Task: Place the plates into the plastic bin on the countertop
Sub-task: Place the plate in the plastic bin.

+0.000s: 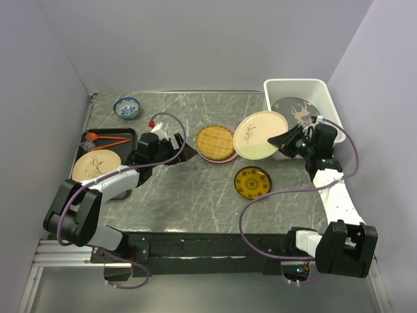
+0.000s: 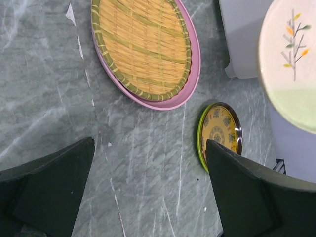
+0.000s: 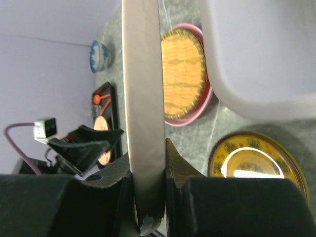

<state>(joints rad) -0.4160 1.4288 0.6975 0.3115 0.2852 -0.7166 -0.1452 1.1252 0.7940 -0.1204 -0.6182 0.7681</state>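
From above, the right claw [image 1: 285, 141] pinches the rim of a round cream plate with a leaf sprig [image 1: 259, 135], held tilted. The white plastic bin [image 1: 294, 88] sits just beyond that claw, with a dark round plate [image 1: 295, 112] inside. The left claw [image 1: 182, 155] hangs over the dark grey marble surface [image 1: 195, 195]. A pink round plate with a yellow woven top [image 1: 215, 143] lies just past it.

The left wrist camera shows that claw spread wide with nothing in it. A small yellow patterned plate [image 2: 220, 132] lies past one finger [image 2: 256, 197].

The right wrist camera shows the cream plate edge-on, squeezed between both fingers [image 3: 180, 182].
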